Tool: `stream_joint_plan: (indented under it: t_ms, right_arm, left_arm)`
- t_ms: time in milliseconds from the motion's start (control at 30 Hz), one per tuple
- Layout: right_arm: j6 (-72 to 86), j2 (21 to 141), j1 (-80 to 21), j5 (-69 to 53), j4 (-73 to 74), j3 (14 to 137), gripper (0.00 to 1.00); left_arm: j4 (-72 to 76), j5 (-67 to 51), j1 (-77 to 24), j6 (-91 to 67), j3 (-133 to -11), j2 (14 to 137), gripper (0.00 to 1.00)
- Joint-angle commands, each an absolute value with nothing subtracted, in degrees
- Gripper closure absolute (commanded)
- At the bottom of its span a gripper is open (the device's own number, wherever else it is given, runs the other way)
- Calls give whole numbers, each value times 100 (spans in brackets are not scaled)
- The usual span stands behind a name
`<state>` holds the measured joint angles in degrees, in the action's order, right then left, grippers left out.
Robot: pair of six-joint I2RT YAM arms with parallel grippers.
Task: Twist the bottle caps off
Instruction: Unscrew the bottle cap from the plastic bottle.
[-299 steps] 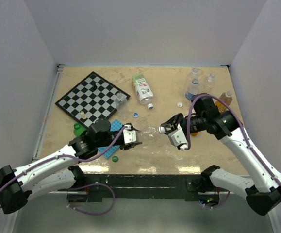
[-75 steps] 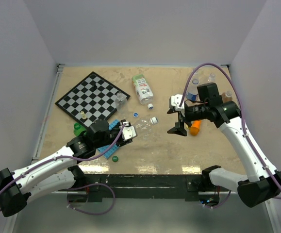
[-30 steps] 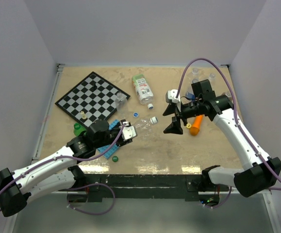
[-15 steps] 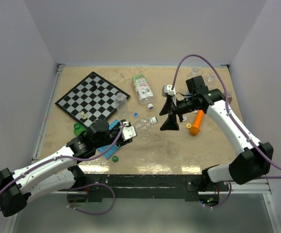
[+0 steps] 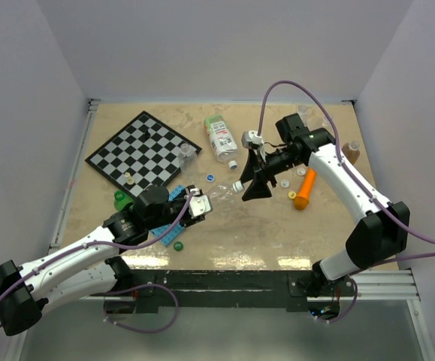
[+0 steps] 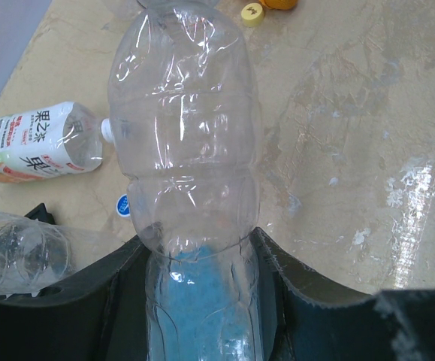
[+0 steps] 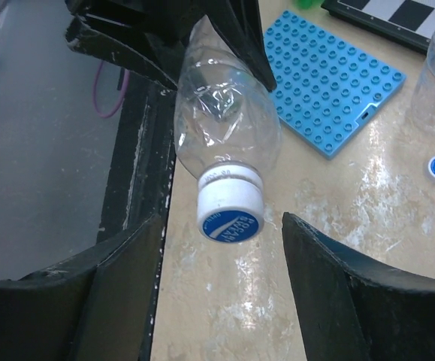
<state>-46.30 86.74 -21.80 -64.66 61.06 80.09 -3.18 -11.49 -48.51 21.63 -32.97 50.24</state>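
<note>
My left gripper (image 5: 199, 205) is shut on the body of a clear plastic bottle (image 6: 183, 135) and holds it off the table; its jaws press both sides (image 6: 198, 278). The bottle's neck points right and ends in a white cap with a blue top (image 7: 230, 210), also seen from above (image 5: 237, 186). My right gripper (image 5: 250, 183) is open. In the right wrist view its fingers stand left and right of that cap (image 7: 222, 222), apart from it and not touching.
A labelled bottle (image 5: 221, 137) lies at the back middle, and a chessboard (image 5: 138, 153) at the back left. A blue baseplate (image 7: 330, 83), a loose blue cap (image 5: 210, 178), a green cap (image 5: 178, 244), an orange carrot toy (image 5: 303, 188) and several bottles at the back right (image 5: 307, 120) are about.
My right arm has moved a little left to the held bottle's cap, jaws open. The left arm and its bottle have stayed put.
</note>
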Motion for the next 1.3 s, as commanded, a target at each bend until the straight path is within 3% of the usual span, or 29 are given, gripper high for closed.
stream_joint_plan:
  t_ms: [0, 333, 533, 667, 867, 1167, 1267]
  right_arm:
    - [-4729, 8639, -2232, -6794, 6284, 8358, 32]
    - [-4781, 8622, -2347, -6794, 6337, 8420, 44]
    - [-4834, 8613, -2478, -6680, 6311, 8402, 73]
    - [-5044, 8534, -2558, -6487, 6328, 8367, 98]
    - [-6316, 7789, -2575, -6083, 6337, 8016, 100]
    - [-10611, 6206, -2593, -5134, 6284, 7102, 100]
    - [-10960, 6266, -2593, -5062, 6284, 7180, 100]
  left_arm:
    - [-193, -1143, -4834, 2118, -3322, 5036, 99]
    - [-193, -1142, -4834, 2118, -3313, 5071, 99]
    - [-193, -1143, -4834, 2118, -3313, 5071, 99]
    - [-193, -1134, -4834, 2118, -3322, 5045, 99]
    - [-185, -1213, -4834, 2136, -3305, 5010, 99]
    - [-176, -1485, -4834, 2136, -3296, 5045, 99]
    - [-176, -1555, -4834, 2127, -3270, 5071, 99]
